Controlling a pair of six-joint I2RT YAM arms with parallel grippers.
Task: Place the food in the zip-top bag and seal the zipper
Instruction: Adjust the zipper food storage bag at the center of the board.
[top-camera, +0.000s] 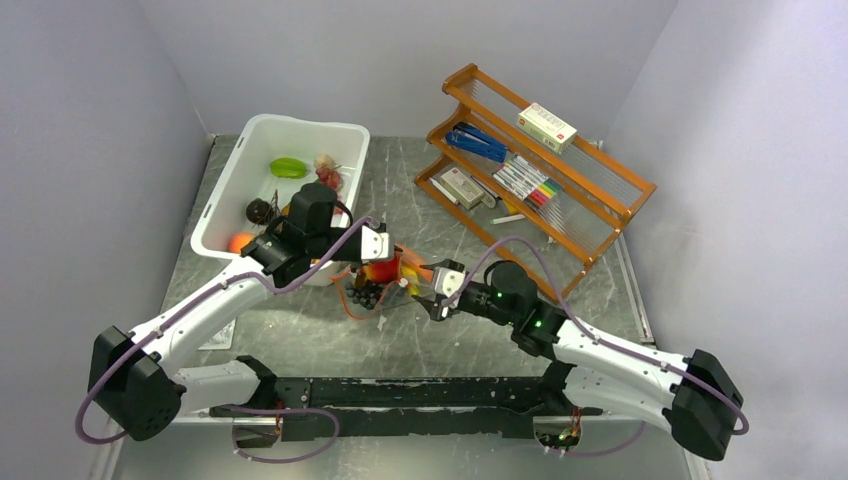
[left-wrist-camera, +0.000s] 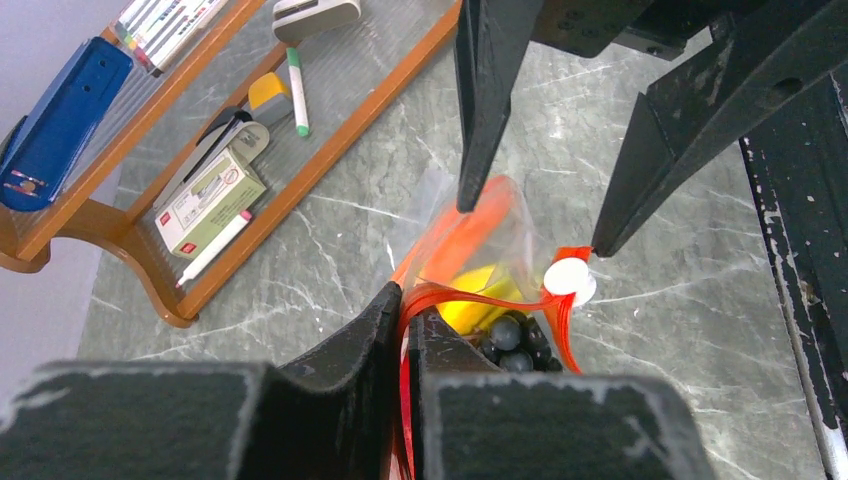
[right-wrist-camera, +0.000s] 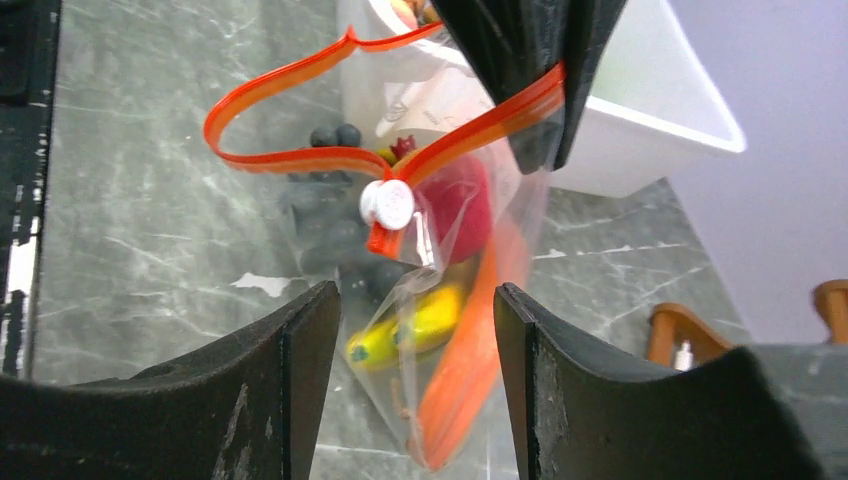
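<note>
left claw (left-wrist-camera: 405, 302): shut tight. It pinches the orange-red zipper (left-wrist-camera: 452, 235) at the bottom middle of its own view.
right claw (right-wrist-camera: 412, 300): open. Its two fingers (right-wrist-camera: 300, 370) stand apart at the bottom of its own view. The bag hangs in the gap between them, and the claw holds nothing.
zip-top bag (top-camera: 372, 287): in the middle of the top view, between the two claws. The left claw holds it up by its mouth.
slider (right-wrist-camera: 388, 205): a small white round tab in the middle of the right wrist view, just above the gap in the right claw.
zipper shape: from the slider to the left claw one strip runs straight. The other bows away from it, so they form an open loop.
food in the bag: a yellow banana bunch (right-wrist-camera: 410, 330), dark grapes (right-wrist-camera: 330, 238), a red fruit (right-wrist-camera: 462, 200) and an orange-rimmed slab (right-wrist-camera: 465, 372).
white bin (top-camera: 232, 170): upper left of the top view, just behind the bag. There are more toy foods in it.
wooden rack (top-camera: 590, 215): upper right of the top view, with pens and small boxes on it.
table (top-camera: 470, 340): grey and marbled, under everything.
</note>
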